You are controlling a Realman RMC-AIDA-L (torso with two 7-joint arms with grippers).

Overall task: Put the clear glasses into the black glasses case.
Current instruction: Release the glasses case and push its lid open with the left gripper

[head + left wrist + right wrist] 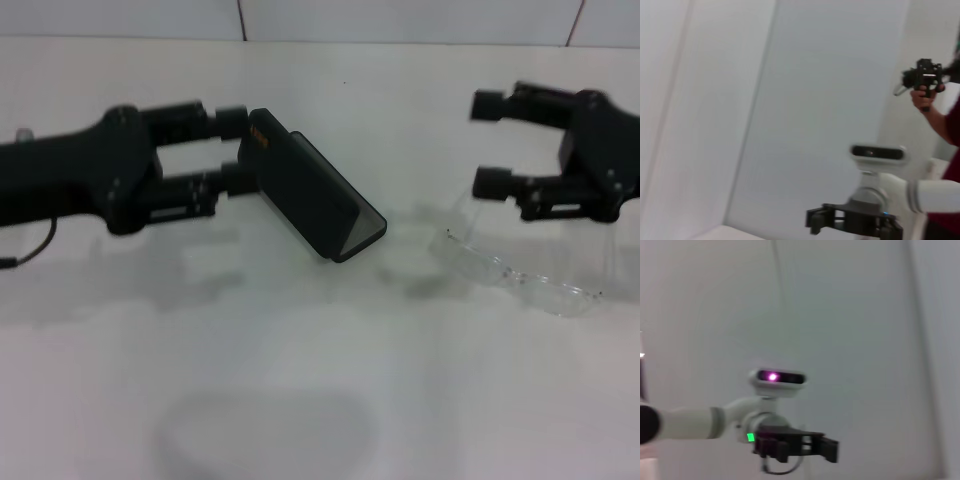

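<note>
The black glasses case (pixel 315 190) rests on the white table, its orange mark (pixel 257 132) at the upper left end and grey lining showing at the lower end. My left gripper (pixel 236 151) comes in from the left in the head view and is part open high above the table, holding nothing. The clear glasses (pixel 515 270) lie on the table at the right, apart from the case. My right gripper (pixel 490 143) hovers just behind the glasses, open and holding nothing. Neither wrist view shows the case or the glasses clearly.
The white table (pixel 300 400) reaches back to a tiled wall. The left wrist view shows my right wrist camera (pixel 877 152), my right gripper (pixel 855 222) just below it, and a person's hand holding a black device (pixel 925 80). The right wrist view shows my left gripper (pixel 795 447).
</note>
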